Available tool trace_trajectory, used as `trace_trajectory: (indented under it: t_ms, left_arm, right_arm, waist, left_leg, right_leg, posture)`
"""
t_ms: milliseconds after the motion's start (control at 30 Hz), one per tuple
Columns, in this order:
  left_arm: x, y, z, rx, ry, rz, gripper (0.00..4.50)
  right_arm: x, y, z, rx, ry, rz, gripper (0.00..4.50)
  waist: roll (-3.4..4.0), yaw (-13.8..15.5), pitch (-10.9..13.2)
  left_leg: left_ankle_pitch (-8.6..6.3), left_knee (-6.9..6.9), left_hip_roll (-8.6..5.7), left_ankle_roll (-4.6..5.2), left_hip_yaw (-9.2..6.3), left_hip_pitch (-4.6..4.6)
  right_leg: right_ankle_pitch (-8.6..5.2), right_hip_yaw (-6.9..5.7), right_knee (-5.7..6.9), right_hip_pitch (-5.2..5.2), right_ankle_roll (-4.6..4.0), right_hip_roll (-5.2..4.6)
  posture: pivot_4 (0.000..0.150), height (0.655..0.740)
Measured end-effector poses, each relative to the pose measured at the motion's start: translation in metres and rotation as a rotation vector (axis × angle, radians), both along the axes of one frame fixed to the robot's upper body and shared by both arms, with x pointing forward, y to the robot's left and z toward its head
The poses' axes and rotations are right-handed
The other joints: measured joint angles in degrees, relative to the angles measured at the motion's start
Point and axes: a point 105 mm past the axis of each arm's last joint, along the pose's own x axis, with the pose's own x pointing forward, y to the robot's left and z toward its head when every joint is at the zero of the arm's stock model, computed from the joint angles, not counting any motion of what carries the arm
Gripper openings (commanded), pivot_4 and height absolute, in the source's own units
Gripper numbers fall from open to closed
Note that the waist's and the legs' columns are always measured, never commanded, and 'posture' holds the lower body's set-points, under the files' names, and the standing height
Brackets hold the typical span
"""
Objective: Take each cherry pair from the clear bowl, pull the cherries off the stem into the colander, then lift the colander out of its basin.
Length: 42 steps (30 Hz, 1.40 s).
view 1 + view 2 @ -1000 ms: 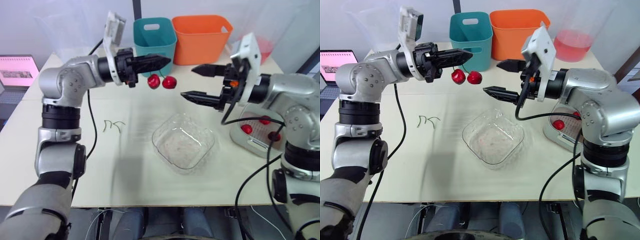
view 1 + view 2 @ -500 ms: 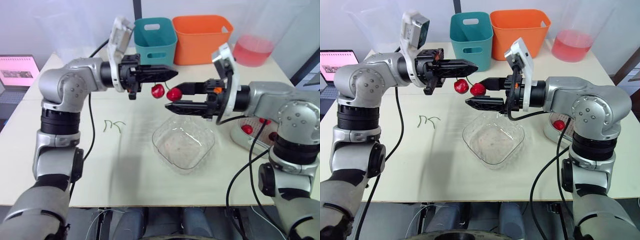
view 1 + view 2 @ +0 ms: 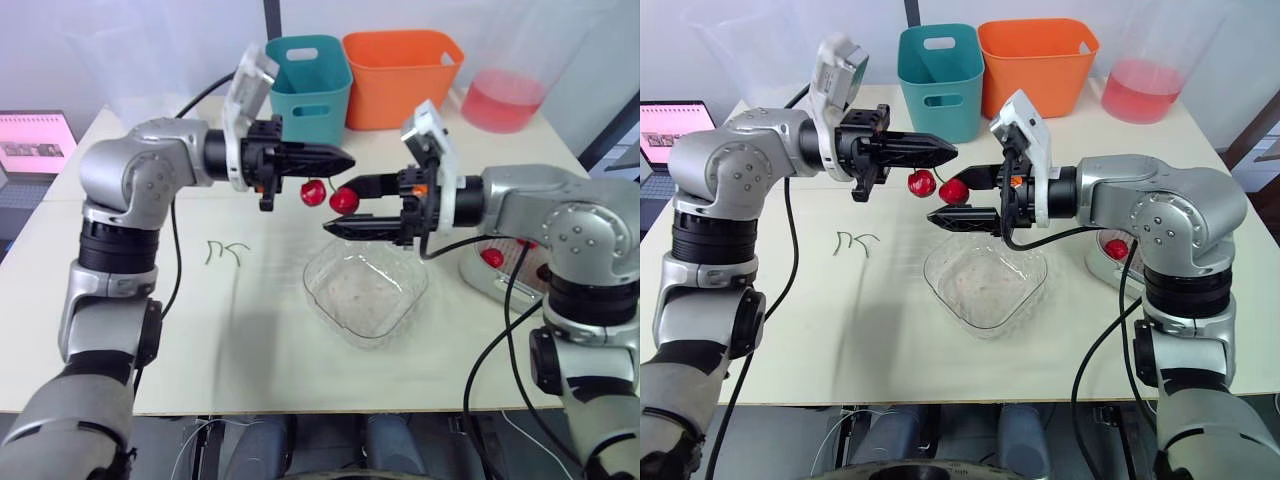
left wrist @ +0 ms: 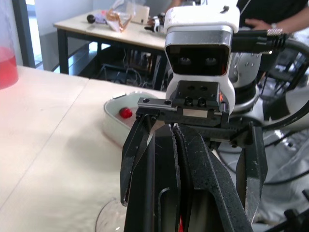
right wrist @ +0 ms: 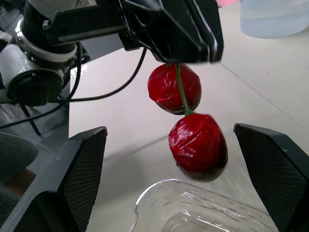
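Observation:
My left gripper (image 3: 343, 160) is shut on the stem of a cherry pair (image 3: 330, 195), which hangs in the air above the far edge of the empty clear bowl (image 3: 366, 293). My right gripper (image 3: 337, 207) is open, with one black finger on each side of the nearer cherry (image 5: 198, 146) and not touching it. The other cherry (image 5: 174, 88) hangs just behind, close under the left fingertips (image 5: 178, 34). The white colander in its basin (image 3: 483, 280) stands at the right, holding a few cherries (image 3: 491, 258), partly hidden by my right arm.
A teal bin (image 3: 309, 76) and an orange bin (image 3: 402, 72) stand at the table's back, with a container of pink liquid (image 3: 505, 101) to their right. Bare green stems (image 3: 226, 248) lie left of the bowl. A laptop (image 3: 36, 146) sits far left.
My right gripper has swung left from beside the colander toward the left gripper, and its open fingers now straddle the nearer cherry. The left gripper has dipped slightly with the pair.

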Motion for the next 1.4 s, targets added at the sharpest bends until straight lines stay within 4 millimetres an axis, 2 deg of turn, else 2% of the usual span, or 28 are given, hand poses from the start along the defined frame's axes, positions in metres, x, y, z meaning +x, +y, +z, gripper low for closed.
trace_trajectory:
  t_ms: [400, 433, 500, 667, 700, 1100, 1267, 1400]
  left_arm:
    - [-0.002, -0.002, -0.001, 0.003, 0.002, -0.008, 0.00]
    - [-0.002, -0.002, -0.001, 0.004, 0.000, -0.010, 0.00]
    - [-0.003, -0.002, -0.001, 0.005, -0.006, -0.013, 0.00]
    - [-0.003, -0.002, -0.005, 0.005, 0.005, -0.012, 0.00]
    - [-0.003, -0.002, -0.005, 0.005, 0.005, -0.011, 0.00]
    - [-0.003, -0.003, -0.006, 0.000, 0.013, -0.012, 0.00]
    - [-0.002, -0.006, -0.003, -0.023, 0.044, -0.027, 0.00]
    - [-0.003, 0.001, 0.021, -0.100, 0.011, -0.017, 0.00]
  right_arm:
    - [0.000, 0.005, -0.004, -0.032, -0.021, 0.026, 4.46]
    - [0.001, 0.005, -0.004, -0.031, -0.020, 0.023, 3.94]
    - [0.004, 0.004, -0.005, -0.032, -0.018, 0.013, 3.24]
    - [0.005, 0.007, -0.006, -0.040, -0.025, 0.015, 0.78]
    - [0.005, 0.007, -0.007, -0.043, -0.023, 0.018, 0.50]
    - [0.000, 0.005, -0.011, -0.061, -0.044, 0.034, 0.50]
    - [0.001, -0.002, -0.016, -0.081, -0.067, 0.008, 0.50]
    - [0.000, -0.006, -0.045, -0.135, 0.026, 0.003, 0.50]
  waist:
    - [0.00, 0.00, 0.00]
    - [0.00, 0.01, 0.00]
    - [0.00, -0.01, 0.00]
    - [0.00, -0.01, 0.00]
    - [0.00, 0.01, 0.00]
    - [0.00, 0.02, 0.00]
    - [0.00, 0.08, 0.00]
    - [-0.02, -0.04, 0.01]
  left_leg:
    - [0.00, 0.00, 0.01, 0.00, -0.01, 0.00]
    - [0.00, 0.00, 0.00, 0.00, 0.00, 0.00]
    - [0.00, 0.00, 0.00, 0.00, -0.01, 0.00]
    - [0.00, 0.00, 0.01, 0.00, -0.01, 0.00]
    - [0.00, 0.00, 0.01, 0.00, -0.01, 0.00]
    - [0.00, 0.00, 0.00, 0.00, -0.01, 0.00]
    - [0.00, 0.01, 0.00, 0.00, 0.00, 0.00]
    - [0.00, -0.01, 0.00, 0.01, 0.01, 0.00]
  right_leg:
    - [0.00, 0.00, 0.00, 0.00, 0.00, 0.00]
    - [0.00, 0.00, 0.00, 0.00, 0.00, 0.00]
    - [0.00, 0.00, 0.00, 0.00, 0.00, 0.00]
    - [0.00, 0.00, 0.00, -0.01, 0.00, 0.01]
    - [0.00, 0.00, 0.00, 0.00, 0.00, 0.00]
    - [0.00, -0.01, -0.02, 0.00, 0.00, 0.00]
    - [0.00, -0.01, -0.02, 0.02, 0.00, 0.00]
    - [0.00, -0.01, -0.03, 0.00, 0.00, 0.01]
  posture:
    - [0.150, 0.7400]
    - [0.150, 0.7400]
    - [0.150, 0.7400]
    - [0.150, 0.7400]
    - [0.150, 0.7400]
    - [0.150, 0.7400]
    - [0.150, 0.7400]
    - [0.150, 0.7400]
